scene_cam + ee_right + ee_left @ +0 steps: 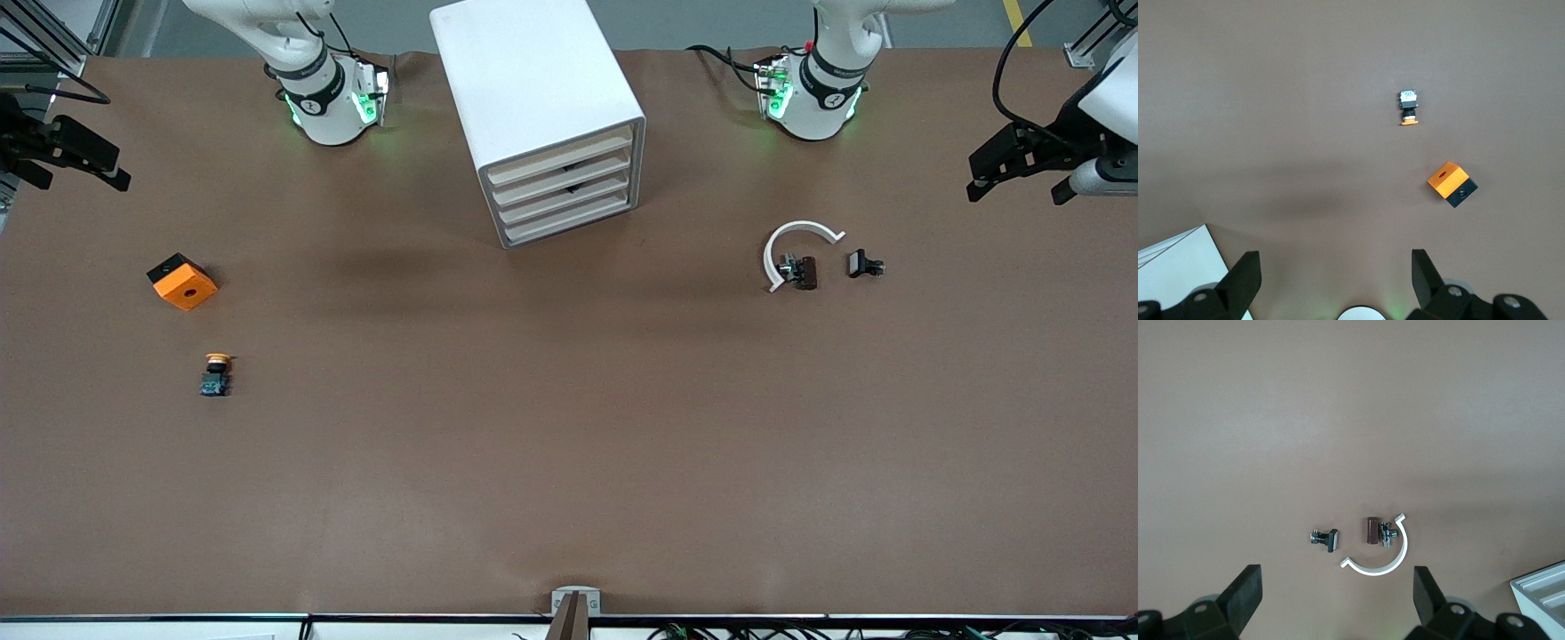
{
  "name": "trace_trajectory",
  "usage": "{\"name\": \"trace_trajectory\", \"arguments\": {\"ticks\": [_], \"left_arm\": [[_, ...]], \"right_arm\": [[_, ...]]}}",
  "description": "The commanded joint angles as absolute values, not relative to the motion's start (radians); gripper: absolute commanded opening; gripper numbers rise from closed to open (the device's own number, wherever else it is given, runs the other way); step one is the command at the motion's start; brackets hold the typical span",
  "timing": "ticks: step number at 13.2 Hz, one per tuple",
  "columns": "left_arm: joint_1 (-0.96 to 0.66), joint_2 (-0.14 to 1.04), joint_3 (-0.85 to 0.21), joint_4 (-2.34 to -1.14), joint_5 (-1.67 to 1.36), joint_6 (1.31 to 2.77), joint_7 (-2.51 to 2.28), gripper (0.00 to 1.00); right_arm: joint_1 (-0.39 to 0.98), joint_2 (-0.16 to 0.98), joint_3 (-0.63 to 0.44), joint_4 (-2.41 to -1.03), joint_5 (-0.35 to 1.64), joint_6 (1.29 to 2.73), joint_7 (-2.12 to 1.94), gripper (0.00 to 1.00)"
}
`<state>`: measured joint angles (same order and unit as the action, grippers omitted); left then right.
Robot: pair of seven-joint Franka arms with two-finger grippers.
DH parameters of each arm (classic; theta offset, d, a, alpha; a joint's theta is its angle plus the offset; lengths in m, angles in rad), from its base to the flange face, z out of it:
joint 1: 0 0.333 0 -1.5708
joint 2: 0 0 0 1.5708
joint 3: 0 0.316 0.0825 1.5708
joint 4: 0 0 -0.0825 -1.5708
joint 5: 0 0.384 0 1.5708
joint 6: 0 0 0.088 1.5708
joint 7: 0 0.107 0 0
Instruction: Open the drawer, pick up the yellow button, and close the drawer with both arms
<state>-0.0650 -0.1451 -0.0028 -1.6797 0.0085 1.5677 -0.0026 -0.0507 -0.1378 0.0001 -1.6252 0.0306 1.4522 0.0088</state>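
The white cabinet (533,89) stands between the two arm bases, with all of its drawers (569,191) shut. A corner of the cabinet (1178,267) shows in the right wrist view. The button (216,373), orange-yellow cap on a black body, lies on the table toward the right arm's end, and shows as the button (1408,109) in the right wrist view. My right gripper (84,182) hangs open and empty, high over that end of the table. My left gripper (1015,191) hangs open and empty over the left arm's end. Each wrist view shows wide jaws: left gripper (1337,593), right gripper (1335,273).
An orange square block with a hole (181,281) lies farther from the front camera than the button. Toward the left arm's end lie a white curved piece (796,249), a brown part (805,272) and a small black part (864,264). Brown table surface (569,427) surrounds them.
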Motion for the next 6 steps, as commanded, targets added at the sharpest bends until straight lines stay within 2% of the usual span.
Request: {"name": "trace_trajectory", "arguments": {"ticks": [1, 6], "left_arm": [[-0.069, -0.146, 0.002, -1.669, -0.003, 1.565, -0.002, 1.00], [-0.069, -0.147, 0.002, -1.671, -0.003, 1.555, -0.035, 1.00]], "right_arm": [[-0.048, -0.156, 0.000, -1.647, 0.038, 1.468, 0.023, 1.00], [-0.048, -0.156, 0.000, -1.654, 0.038, 1.482, 0.023, 1.00]]}}
